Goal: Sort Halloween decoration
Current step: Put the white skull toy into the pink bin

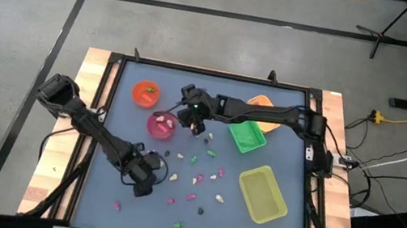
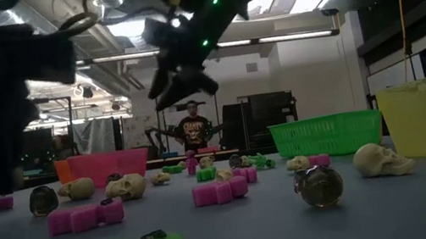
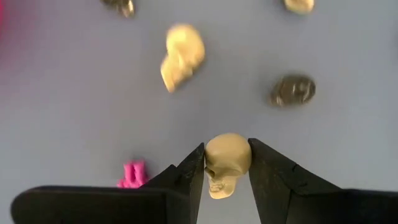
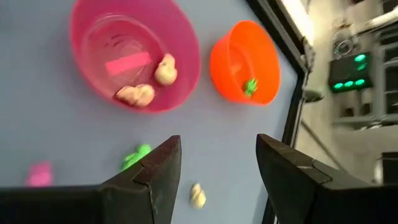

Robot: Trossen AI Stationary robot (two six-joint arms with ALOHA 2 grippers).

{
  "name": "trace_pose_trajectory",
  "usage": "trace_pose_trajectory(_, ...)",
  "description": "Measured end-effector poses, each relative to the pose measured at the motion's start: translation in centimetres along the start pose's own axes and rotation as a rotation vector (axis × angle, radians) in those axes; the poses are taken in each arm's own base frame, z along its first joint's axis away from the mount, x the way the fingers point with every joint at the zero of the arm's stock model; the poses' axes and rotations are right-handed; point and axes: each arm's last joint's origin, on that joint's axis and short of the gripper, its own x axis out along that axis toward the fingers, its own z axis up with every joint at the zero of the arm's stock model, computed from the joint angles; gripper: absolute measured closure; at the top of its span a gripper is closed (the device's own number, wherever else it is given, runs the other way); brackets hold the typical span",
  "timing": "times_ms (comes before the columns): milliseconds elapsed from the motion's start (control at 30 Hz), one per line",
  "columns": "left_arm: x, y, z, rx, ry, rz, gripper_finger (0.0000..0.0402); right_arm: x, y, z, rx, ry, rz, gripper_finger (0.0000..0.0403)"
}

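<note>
Tiny Halloween trinkets, pink, green, cream and dark, lie scattered over the blue mat [image 1: 173, 199]. My left gripper [image 1: 146, 177] stands over the mat's near left part, pointing steeply down, shut on a cream skull [image 3: 227, 163]. My right gripper [image 1: 200, 127] hangs open above the mat beside the pink cup [image 1: 161, 125], with nothing between its fingers [image 4: 217, 146]. The pink cup [image 4: 134, 53] holds two cream trinkets. The orange cup [image 4: 244, 62] holds a green trinket [image 4: 250, 86]. My left gripper pinches the cream skull by its two sides [image 3: 208, 158] between the two fingers, at their free ends. The fingers come from above, pointing steeply down. The skull's crown points away from the wrist. Whether it is clear of the mat I cannot tell.
A green tray [image 1: 247, 135], an orange tray [image 1: 264, 107] and a yellow tray [image 1: 262, 193] stand on the mat's right half. Below my left gripper lie another cream skull [image 3: 182, 56], a dark trinket [image 3: 292, 90] and a pink one [image 3: 132, 174]. A person stands far behind the table [image 2: 194, 127].
</note>
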Motion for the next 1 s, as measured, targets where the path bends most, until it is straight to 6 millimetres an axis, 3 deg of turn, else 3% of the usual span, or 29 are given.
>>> trace_pose_trajectory(300, -1.5, 0.7, 4.5, 0.099, -0.134, 0.039, 0.0306, -4.6, -0.5, -0.6, 0.048, 0.155, 0.079, 0.0196)
trace_pose_trajectory(567, -2.2, 2.5, 7.4, 0.203, -0.244, 0.185, 0.0306, -8.3, 0.0, -1.7, 0.161, 0.331, 0.188, 0.0196)
trace_pose_trajectory(1000, -1.7, 8.0, 10.3, 0.215, -0.158, 0.358, 0.0305, -9.5, 1.1, -2.5, 0.387, 0.456, 0.286, 0.0196)
